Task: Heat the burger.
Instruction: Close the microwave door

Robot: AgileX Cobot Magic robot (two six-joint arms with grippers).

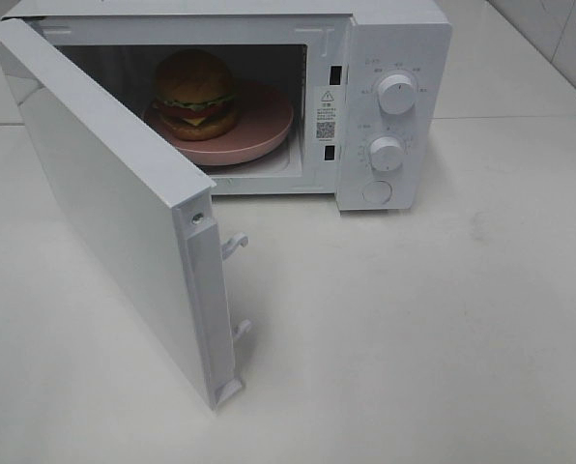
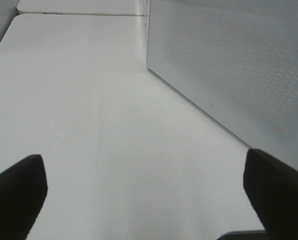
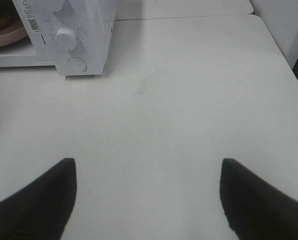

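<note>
Sitting inside the microwave (image 1: pixel 394 39) cavity on a round, smooth pink plate (image 1: pixel 269 130): the burger (image 1: pixel 194 92), upright. Glossy golden-brown domed bun, ruffled green lettuce, red tomato, yellow cheese, brown patty. Microwave: boxy, matte white shell; flat door (image 1: pixel 104 213) swung wide open w/ two hook latches (image 1: pixel 235 244) on its free edge. Ctrl panel right of cavity: two round white knobs (image 1: pixel 396 94), one round button (image 1: pixel 376 191) below. Table (image 1: pixel 414 319) under microwave: flat, off-white, faintly scuffed. My left gripper (image 2: pixel 144 156), beside a dotted white microwave panel, has dark fingers spread over bare table. My right gripper (image 3: pixel 148 162), in front of the ctrl panel, is likewise spread.
</note>
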